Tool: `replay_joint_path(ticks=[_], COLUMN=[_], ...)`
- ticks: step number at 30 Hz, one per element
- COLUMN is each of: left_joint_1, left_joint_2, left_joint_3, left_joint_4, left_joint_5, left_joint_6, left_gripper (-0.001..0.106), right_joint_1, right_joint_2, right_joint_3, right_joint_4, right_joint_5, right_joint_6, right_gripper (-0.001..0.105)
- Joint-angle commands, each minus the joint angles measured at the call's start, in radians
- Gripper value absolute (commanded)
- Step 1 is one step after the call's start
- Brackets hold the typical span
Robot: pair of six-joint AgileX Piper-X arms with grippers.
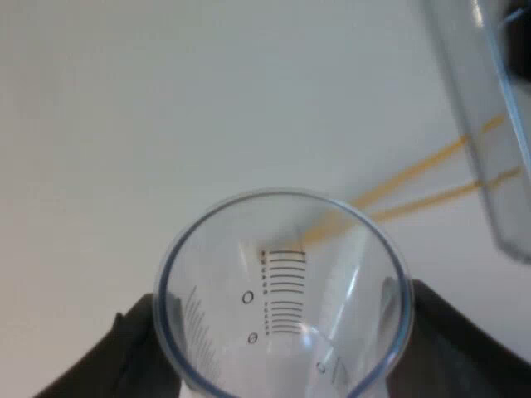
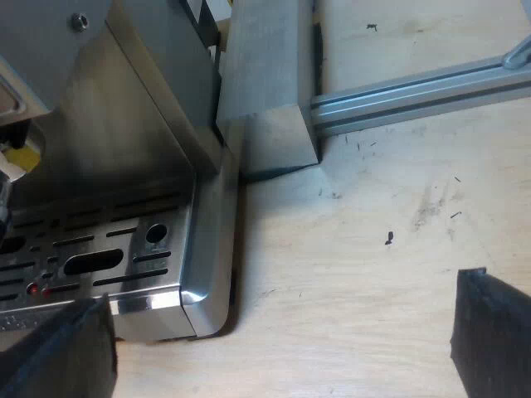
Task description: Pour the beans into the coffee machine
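Note:
My left gripper [image 1: 282, 336] is shut on a clear measuring glass [image 1: 282, 290], one black finger [image 1: 137, 340] on each side of it. I look into the glass's round mouth and see black scale marks on its wall and straight through its bottom. Past the rim rises a clear plastic wall [image 1: 489, 108], possibly the bean hopper. My right gripper [image 2: 278, 348] is open, its fingers [image 2: 66, 348] far apart, low over the wooden table beside the espresso machine's [image 2: 124, 124] slotted metal drip tray [image 2: 99, 265].
A white surface [image 1: 166, 99] with two yellow lines [image 1: 415, 186] lies behind the glass. An aluminium rail [image 2: 415, 95] runs across the wooden table [image 2: 357, 249] from a grey block [image 2: 265, 91] that stands against the machine's side.

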Motion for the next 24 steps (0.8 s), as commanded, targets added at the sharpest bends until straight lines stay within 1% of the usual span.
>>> replay_joint_path(ticks=[1,2,3,5,6,7,9,10,11,12,13,15,19,20,21,22,23,24], left_joint_1=[0.010,0.023,0.029,0.039,0.053,0.060,0.097,0.105,0.127,0.134,0.159,0.195,0.244,0.244,0.266,0.317,0.321,0.345], left_joint_2=[-0.018,-0.032,-0.037,-0.049,-0.055,-0.059,-0.076,-0.081,-0.093,-0.097,-0.111,-0.141,-0.173,-0.173,-0.186,-0.210,-0.211,-0.220], left_joint_3=[-0.005,-0.005,-0.005,-0.005,-0.005,-0.005,-0.005,-0.005,-0.005,-0.005,-0.005,-0.005,-0.005,-0.005,-0.005,-0.005,-0.005,-0.005], left_joint_4=[-0.082,-0.088,-0.073,-0.032,0.000,0.015,0.061,0.069,0.085,0.089,0.113,0.136,0.173,0.173,0.200,0.283,0.290,0.337], left_joint_5=[-0.135,-0.268,-0.312,-0.353,-0.354,-0.349,-0.338,-0.334,-0.323,-0.319,-0.288,-0.264,-0.211,-0.211,-0.190,-0.127,-0.120,-0.082], left_joint_6=[-0.364,-0.562,-0.597,-0.620,-0.644,-0.657,-0.740,-0.753,-0.783,-0.793,-0.829,-0.890,-0.975,-0.975,-1.021,-1.119,-1.126,-1.179], left_gripper=[0.022,0.022,0.022,0.022,0.021,0.021,0.021,0.021,0.021,0.021,0.021,0.021,0.021,0.021,0.021,0.021,0.021,0.021], right_joint_1=[-0.001,-0.001,-0.001,-0.001,-0.001,-0.001,-0.001,-0.001,-0.001,-0.001,-0.001,-0.001,-0.001,-0.001,-0.001,-0.001,-0.001,-0.001], right_joint_2=[-0.004,-0.004,-0.004,-0.004,-0.004,-0.004,-0.004,-0.004,-0.004,-0.004,-0.004,-0.004,-0.004,-0.004,-0.004,-0.004,-0.004,-0.004], right_joint_3=[-0.010,-0.010,-0.010,-0.010,-0.010,-0.010,-0.010,-0.010,-0.010,-0.010,-0.010,-0.010,-0.010,-0.010,-0.010,-0.010,-0.010,-0.010], right_joint_4=[0.000,0.000,0.000,-0.005,-0.007,-0.007,-0.007,-0.007,-0.007,-0.007,-0.007,-0.007,-0.007,-0.007,-0.007,-0.007,-0.007,-0.007], right_joint_5=[-0.010,-0.010,-0.010,-0.010,-0.010,-0.010,-0.010,-0.010,-0.010,-0.010,-0.010,-0.010,-0.010,-0.010,-0.007,-0.007,-0.007,-0.007], right_joint_6=[-0.002,-0.002,-0.002,-0.002,-0.002,-0.002,-0.002,-0.002,-0.002,-0.002,-0.002,-0.010,-0.024,-0.025,-0.027,-0.029,-0.033,-0.033], right_gripper=[0.082,0.082,0.082,0.082,0.082,0.082,0.082,0.082,0.082,0.082,0.082,0.082,0.082,0.082,0.082,0.082,0.082,0.082])
